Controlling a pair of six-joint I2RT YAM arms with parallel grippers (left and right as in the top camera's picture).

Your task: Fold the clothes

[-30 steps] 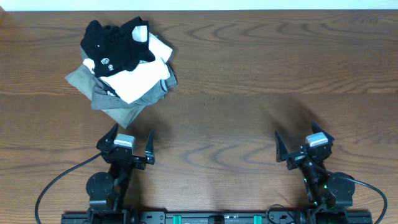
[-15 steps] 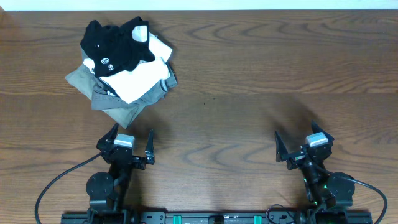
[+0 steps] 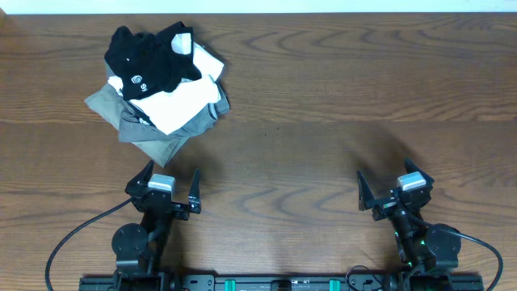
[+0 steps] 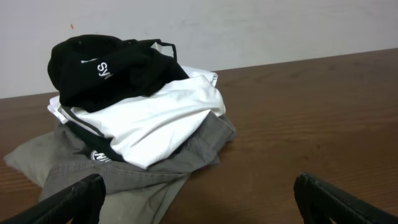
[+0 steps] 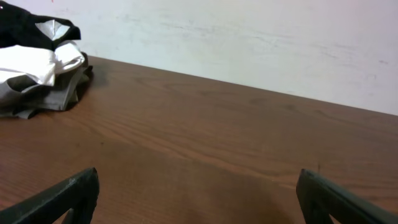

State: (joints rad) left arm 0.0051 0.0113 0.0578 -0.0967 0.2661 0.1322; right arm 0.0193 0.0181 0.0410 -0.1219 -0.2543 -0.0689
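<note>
A crumpled black T-shirt [image 3: 149,56] with small white logo marks lies on top of a pile at the table's far left. Under it lie a white garment [image 3: 184,99] and a grey garment [image 3: 153,133]. The left wrist view shows the black T-shirt [image 4: 106,68], the white garment [image 4: 158,121] and the grey garment [image 4: 124,180] just ahead. My left gripper [image 3: 170,187] [image 4: 199,205] is open and empty, close in front of the pile. My right gripper [image 3: 388,187] [image 5: 199,199] is open and empty at the near right, far from the pile [image 5: 37,68].
The wooden table [image 3: 339,97] stretches from the pile to the right edge. A white wall [image 5: 249,43] stands behind the table's far edge. Both arm bases [image 3: 137,242] sit at the near edge with black cables.
</note>
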